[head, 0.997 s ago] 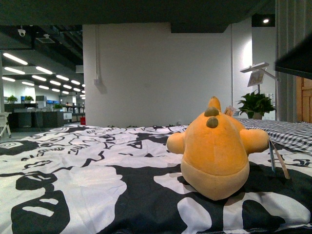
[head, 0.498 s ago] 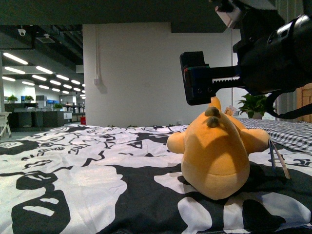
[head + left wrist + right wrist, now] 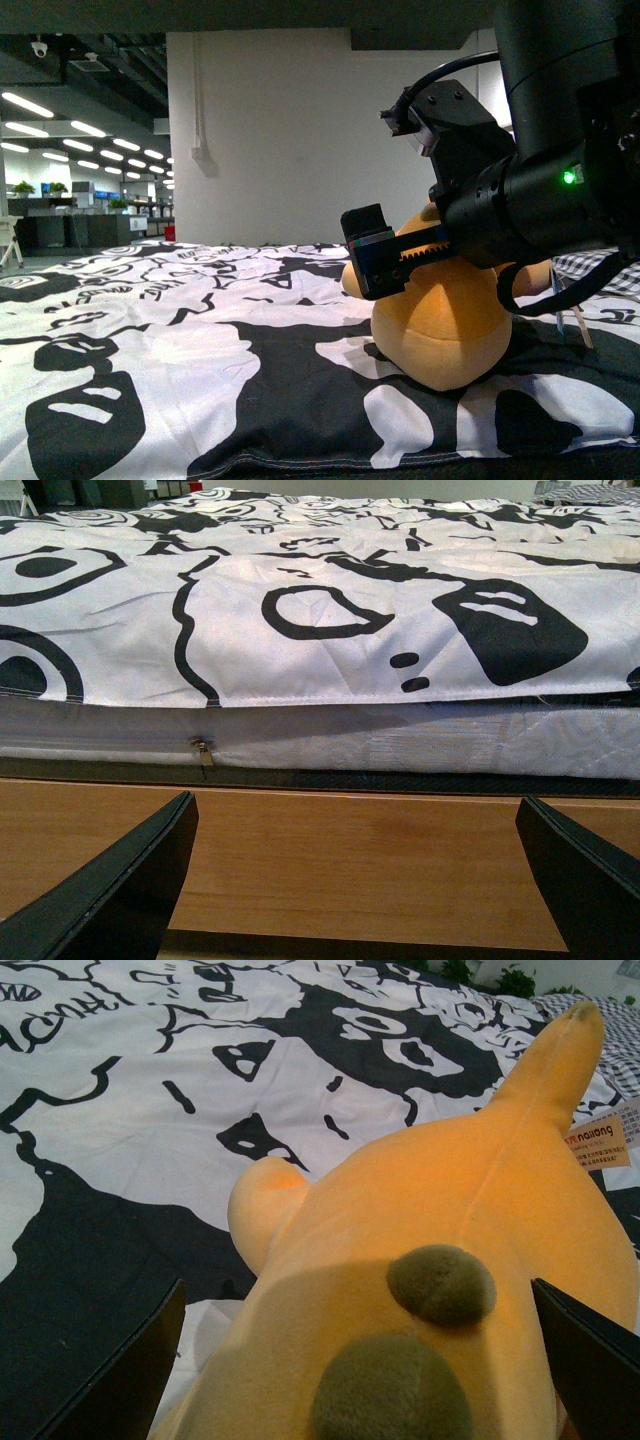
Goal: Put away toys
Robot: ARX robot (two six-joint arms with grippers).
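Front view: plush toy (image 3: 440,335) on a bed (image 3: 150,330), about to be grasped

An orange-yellow plush animal lies on a bed with a black-and-white patterned cover, towards the robot's right. The right arm reaches across in front of the toy and hides its upper part.

In the right wrist view, the right hand (image 3: 357,1288) is spread wide, one finger on each side of the toy's top. The fingers do not look to be pressing on it, and the hand holds nothing. The left hand (image 3: 355,805) is also spread wide and empty. It sits low at the bed's edge, facing the wooden frame (image 3: 350,870), well apart from the toy.

This appears to be the approach just before the grasp. The next move probably calls for closing the right fingers around the plump body, firmly enough that the soft toy does not slip out. No box or bin for the toy is in view.

The toy is rounded and plump, with a paler underside and a stubby limb on each side. Two dull grey-green round spots (image 3: 440,1283) sit on top, and a pointed tip lies behind them. A paper tag (image 3: 598,1140) sits beside the tip.
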